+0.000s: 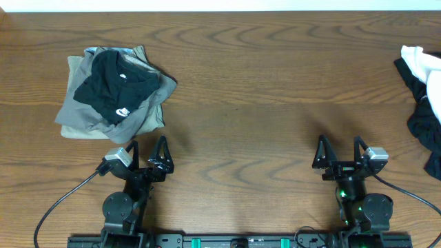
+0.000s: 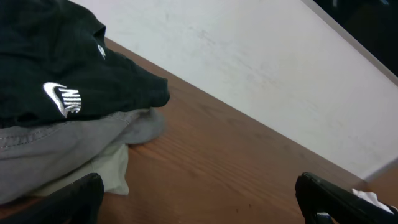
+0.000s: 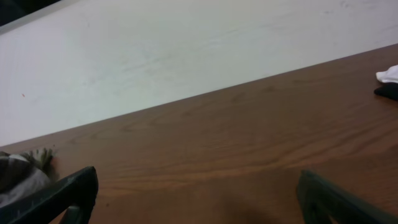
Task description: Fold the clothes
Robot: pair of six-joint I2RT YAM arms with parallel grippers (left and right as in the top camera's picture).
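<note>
Folding is being judged partly done: a rough stack point(image 1: 114, 93) of black, grey and khaki clothes is lying at the far left of the table point(image 1: 241, 83), while a crumpled white and black heap point(image 1: 424, 89) is waiting unfolded at the right edge. The left claw point(image 1: 147, 148) and right claw point(image 1: 340, 145) are being held wide open, empty, touching neither.

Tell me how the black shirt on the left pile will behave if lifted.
Probably floppy: the black shirt lies crumpled and drapes over the grey garment. It would likely hang and unfold rather than keep shape. Lying loose on top, it may drag the layers beneath.
</note>
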